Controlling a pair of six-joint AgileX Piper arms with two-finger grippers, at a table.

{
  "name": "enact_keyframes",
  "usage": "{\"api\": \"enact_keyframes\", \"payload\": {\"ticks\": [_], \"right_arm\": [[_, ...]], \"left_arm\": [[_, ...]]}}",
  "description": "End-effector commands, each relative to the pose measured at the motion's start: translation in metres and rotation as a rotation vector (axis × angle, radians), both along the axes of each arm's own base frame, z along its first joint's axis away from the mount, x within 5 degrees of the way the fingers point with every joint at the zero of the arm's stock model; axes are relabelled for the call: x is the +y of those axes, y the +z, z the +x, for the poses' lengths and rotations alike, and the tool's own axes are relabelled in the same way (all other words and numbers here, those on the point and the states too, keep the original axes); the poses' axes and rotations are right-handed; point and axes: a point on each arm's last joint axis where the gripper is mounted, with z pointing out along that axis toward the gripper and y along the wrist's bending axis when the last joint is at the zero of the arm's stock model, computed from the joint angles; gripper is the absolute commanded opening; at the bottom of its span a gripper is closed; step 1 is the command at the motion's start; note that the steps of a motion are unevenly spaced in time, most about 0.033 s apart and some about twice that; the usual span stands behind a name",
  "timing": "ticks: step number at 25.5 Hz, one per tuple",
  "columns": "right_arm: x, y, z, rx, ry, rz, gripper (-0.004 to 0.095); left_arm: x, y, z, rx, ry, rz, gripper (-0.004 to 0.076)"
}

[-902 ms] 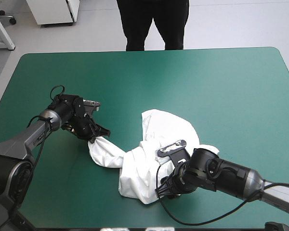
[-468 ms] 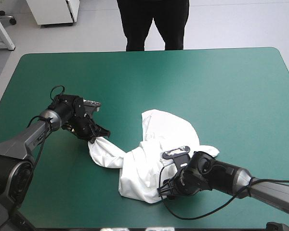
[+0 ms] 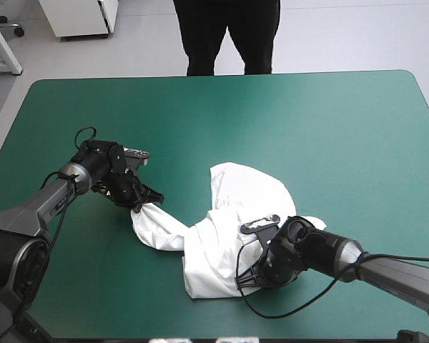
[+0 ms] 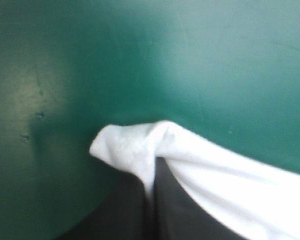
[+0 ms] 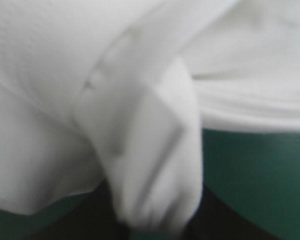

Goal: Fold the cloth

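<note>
Folding looks barely begun: the T-shirt (image 3: pixel 247 193) lies crumpled toward the near edge of the teal-green cover (image 3: pixel 329 128), pinched at opposite ends by the left gripper (image 3: pixel 139 208) and right gripper (image 3: pixel 243 277), not yet spread.

A table (image 3: pixel 329 128) with a teal-green cover and rounded far corners fills most of the high view. Beyond its far edge lies a pale grey floor (image 3: pixel 357 36). At the far left stand a white cabinet (image 3: pixel 79 18), a slanting white leg (image 3: pixel 6 50) and a black caster (image 3: pixel 18 29).
</note>
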Motion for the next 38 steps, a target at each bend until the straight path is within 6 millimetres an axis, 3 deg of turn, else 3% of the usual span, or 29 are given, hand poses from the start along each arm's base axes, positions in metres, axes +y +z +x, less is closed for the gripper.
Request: {"api": "enact_keyframes", "payload": {"ticks": [1, 6, 11, 12, 13, 14, 20, 23, 27, 32, 38], "right_arm": [[0.009, -0.007, 0.001, 0.014, -0.032, 0.085, -0.0013], [0.000, 0.017, 0.000, -0.051, -0.016, 0.082, -0.0017], [-0.019, 0.071, 0.001, -0.214, -0.021, 0.072, -0.0017], [-0.029, 0.102, 0.000, -0.301, -0.019, 0.084, -0.0017], [-0.035, 0.116, -0.002, -0.337, -0.023, 0.092, -0.0017], [-0.046, 0.150, -0.003, -0.429, -0.037, 0.114, -0.0017], [-0.076, 0.246, -0.006, -0.727, -0.072, 0.175, -0.0017], [-0.103, 0.320, -0.014, -0.974, -0.112, 0.244, -0.0017], [-0.134, 0.386, -0.031, -1.206, -0.115, 0.314, -0.0017], [-0.155, 0.434, -0.047, -1.393, -0.086, 0.364, -0.0017], [-0.163, 0.467, -0.060, -1.558, -0.038, 0.462, -0.0017]], "left_arm": [[-0.001, 0.005, -0.002, -0.007, -0.006, -0.001, -0.0006], [0.001, 0.026, -0.008, -0.070, -0.011, -0.006, -0.0007], [0.006, 0.076, -0.018, -0.196, -0.024, -0.007, -0.0007], [0.009, 0.103, -0.024, -0.283, -0.028, -0.007, -0.0007], [0.010, 0.115, -0.026, -0.323, -0.028, -0.010, -0.0007], [0.012, 0.146, -0.033, -0.426, -0.025, -0.033, -0.0007], [0.018, 0.242, -0.060, -0.715, -0.017, -0.098, -0.0007], [0.024, 0.321, -0.093, -0.983, -0.010, -0.186, -0.0007], [0.030, 0.399, -0.142, -1.291, -0.029, -0.327, -0.0007], [0.033, 0.454, -0.198, -1.601, -0.133, -0.482, -0.0009], [0.040, 0.483, -0.244, -1.805, -0.183, -0.570, -0.0009]]}}
